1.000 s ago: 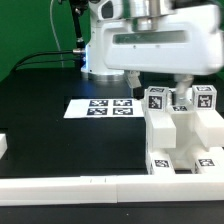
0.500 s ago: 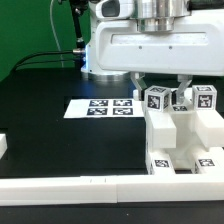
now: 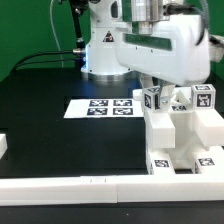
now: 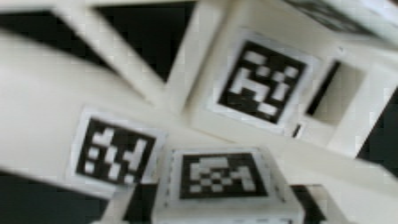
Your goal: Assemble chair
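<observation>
The chair's white pieces [image 3: 182,135] stand stacked at the exterior view's right, with tags on their front faces and two tagged block tops in a row above, a lower tag between them. My gripper [image 3: 162,90] hangs from the arm right over the leftmost tagged block [image 3: 152,99], which sits turned. In the wrist view the gripper [image 4: 221,205] has its dark fingers [image 4: 143,203] on both sides of a tagged white block [image 4: 217,175], closed against it. Behind it lie a tagged slab [image 4: 267,80] and another tagged piece [image 4: 116,150].
The marker board [image 3: 100,106] lies on the black table left of the chair pieces. A long white bar [image 3: 60,186] runs along the front edge. A small white piece [image 3: 3,146] shows at the exterior view's left edge. Cables run at the back.
The arm's wrist has turned and tilted over the chair pieces. The leftmost tagged block has turned with it.
</observation>
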### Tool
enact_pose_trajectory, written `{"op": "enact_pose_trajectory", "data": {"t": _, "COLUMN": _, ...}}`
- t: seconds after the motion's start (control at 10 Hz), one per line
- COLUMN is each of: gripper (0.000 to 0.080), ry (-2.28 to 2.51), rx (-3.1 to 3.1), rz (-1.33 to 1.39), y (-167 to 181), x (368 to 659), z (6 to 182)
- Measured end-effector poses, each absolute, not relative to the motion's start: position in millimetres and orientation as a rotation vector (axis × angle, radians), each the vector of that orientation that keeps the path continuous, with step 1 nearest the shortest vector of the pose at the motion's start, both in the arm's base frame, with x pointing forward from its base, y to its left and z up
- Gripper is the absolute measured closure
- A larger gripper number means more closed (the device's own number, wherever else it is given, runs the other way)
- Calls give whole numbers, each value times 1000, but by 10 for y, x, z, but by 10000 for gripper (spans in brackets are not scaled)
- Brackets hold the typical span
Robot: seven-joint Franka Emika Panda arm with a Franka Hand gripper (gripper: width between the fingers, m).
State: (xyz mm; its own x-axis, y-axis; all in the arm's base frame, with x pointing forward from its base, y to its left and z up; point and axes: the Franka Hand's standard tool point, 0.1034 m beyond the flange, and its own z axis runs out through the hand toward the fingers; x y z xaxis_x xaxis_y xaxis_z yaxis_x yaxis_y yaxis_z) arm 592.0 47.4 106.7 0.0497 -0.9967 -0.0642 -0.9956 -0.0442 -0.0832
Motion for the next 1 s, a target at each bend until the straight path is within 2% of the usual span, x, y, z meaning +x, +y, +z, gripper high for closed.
{"op": "enact_pose_trajectory", "data": {"t": 0.4, "gripper": 535, "ry": 2369, "rx": -1882, "rz": 19, "y": 479, "x": 5916, "z": 1066}}
{"op": "enact_pose_trajectory", "data": {"t": 0.7, "gripper": 535, "ry": 2364, "rx": -1896, "rz": 11, "y": 492, "x": 5913, "z": 1068}}
{"op": "enact_pose_trajectory", "data": {"t": 0.8, "gripper": 330, "ry": 2363, "rx": -1898, "rz": 11, "y": 494, "x": 5913, "z": 1068}}
{"op": "enact_pose_trajectory", "data": {"t": 0.9, "gripper": 213, "ry": 2317, "rx": -1939, "rz": 5, "y": 502, "x": 5928, "z": 1123}}
{"op": "enact_pose_trajectory", "data": {"t": 1.0, "gripper": 213, "ry": 2276, "rx": -1954, "rz": 0, "y": 503, "x": 5953, "z": 1239}}
